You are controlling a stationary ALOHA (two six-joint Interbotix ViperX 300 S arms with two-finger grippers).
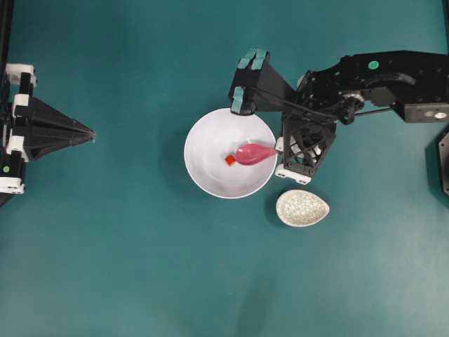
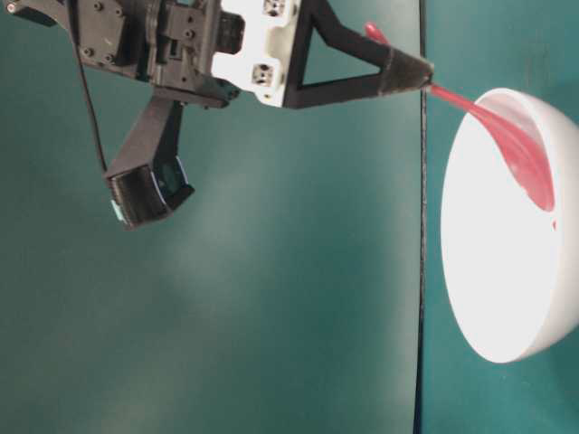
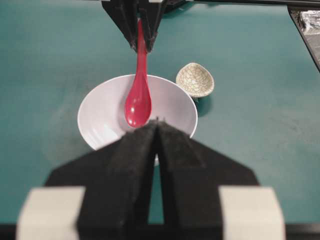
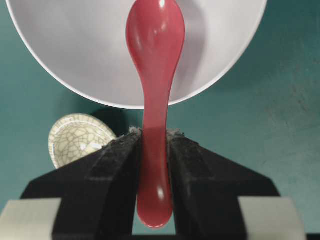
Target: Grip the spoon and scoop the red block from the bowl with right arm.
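Right gripper [image 4: 154, 145] is clamped on the handle of the spoon [image 4: 155, 75], whose scoop hangs inside the bowl [image 1: 210, 179] near the bench centre. The red block [image 1: 230, 160] lies in the bowl, touching the scoop's tip. Left gripper [image 1: 91, 133], fingers together, sits at the bench's left edge. A speckled dish [image 1: 302, 208] lies just beside the bowl.

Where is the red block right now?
In the overhead view the red block lies inside the white bowl, near its middle, just left of the scoop tip of the spoon held by the right gripper.
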